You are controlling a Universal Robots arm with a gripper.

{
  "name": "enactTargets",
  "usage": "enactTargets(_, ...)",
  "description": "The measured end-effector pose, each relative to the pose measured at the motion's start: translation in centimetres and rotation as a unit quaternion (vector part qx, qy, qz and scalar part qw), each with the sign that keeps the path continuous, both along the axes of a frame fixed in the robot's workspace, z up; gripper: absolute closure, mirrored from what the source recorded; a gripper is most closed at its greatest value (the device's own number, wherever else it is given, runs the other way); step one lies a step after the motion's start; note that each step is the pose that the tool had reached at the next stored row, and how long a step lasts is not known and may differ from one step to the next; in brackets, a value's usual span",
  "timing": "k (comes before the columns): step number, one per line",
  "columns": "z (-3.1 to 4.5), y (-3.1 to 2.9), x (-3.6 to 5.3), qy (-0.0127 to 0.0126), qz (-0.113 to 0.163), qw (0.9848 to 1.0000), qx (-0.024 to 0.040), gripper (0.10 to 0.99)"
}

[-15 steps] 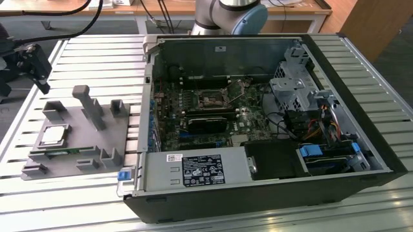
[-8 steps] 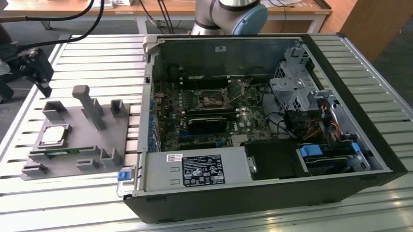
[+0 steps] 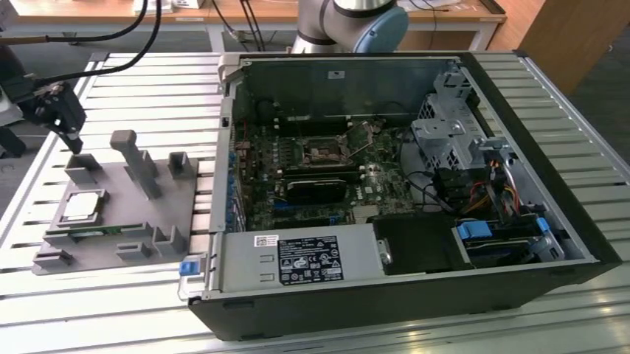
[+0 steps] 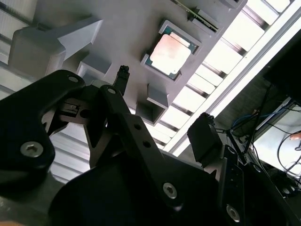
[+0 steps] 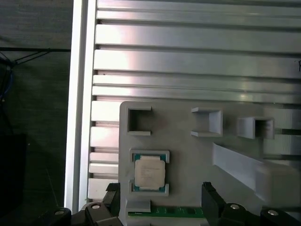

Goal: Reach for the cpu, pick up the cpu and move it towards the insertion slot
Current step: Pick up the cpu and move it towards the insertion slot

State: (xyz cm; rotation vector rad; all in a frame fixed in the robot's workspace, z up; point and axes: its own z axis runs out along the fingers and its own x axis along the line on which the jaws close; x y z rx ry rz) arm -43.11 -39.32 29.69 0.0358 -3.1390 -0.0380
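The tool (image 3: 69, 136) is hanging open at the exterior view's left, over the slatted surface (image 3: 118, 74) and near the far corner of the grey fixture (image 3: 123, 210). It is touching nothing. In both wrist views its fingers (image 5: 210, 197) are standing well apart with nothing between them, which looks like a spread made ready to pass either side of a small flat part.

The cpu (image 3: 84, 206) is lying flat in a square pocket of the fixture, metal top up. In the first wrist view, low lips are hugging its edges (image 5: 149, 172). They are probably there to stop it sliding and to present it level for a grasp from above. In the second wrist view the cpu (image 4: 170, 54) is sitting ahead of the fingertips (image 4: 123, 75) and apart from them, so the reach is not yet finished. A thin green strip (image 5: 164, 212) is resting in its own groove just beside the cpu pocket.

The slot (image 3: 323, 152) is facing up from the board inside the case (image 3: 394, 310), well apart from the cpu toward the exterior view's right. The case is lying on its side with the panel off, presumably so the slot is open from above. The arm (image 3: 355, 22) is rising behind the case.
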Motion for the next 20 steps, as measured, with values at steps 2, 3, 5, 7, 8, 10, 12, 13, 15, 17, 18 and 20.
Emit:
enactTargets(2,-0.23,0.00,0.00,0.0000,0.000,1.0000,-0.0001,0.310)
enactTargets(3,-0.33,0.00,0.00,0.0000,0.000,1.0000,-0.0004,0.310)
enactTargets(5,-0.51,0.00,-0.01,0.0000,0.000,1.0000,-0.0005,0.310)
enactTargets(7,-0.64,0.00,-0.01,0.0000,0.000,1.0000,-0.0005,0.310)
enactTargets(8,-0.69,0.00,-0.01,0.0001,0.000,1.0000,-0.0006,0.310)
enactTargets(10,-0.79,0.00,-0.01,0.0001,0.000,1.0000,-0.0006,0.310)
enactTargets(12,-0.87,0.00,-0.01,0.0001,0.000,1.0000,-0.0006,0.310)
enactTargets(13,-0.92,0.00,-0.01,0.0001,0.000,1.0000,-0.0006,0.310)
enactTargets(15,-1.01,0.00,0.00,0.0001,0.000,1.0000,-0.0005,0.310)
enactTargets(17,-1.10,0.00,-0.01,0.0001,0.000,1.0000,-0.0005,0.310)
enactTargets(18,-1.15,0.00,-0.01,0.0000,0.000,1.0000,-0.0005,0.310)
enactTargets(20,-1.24,0.00,-0.01,0.0001,0.000,1.0000,-0.0005,0.310)
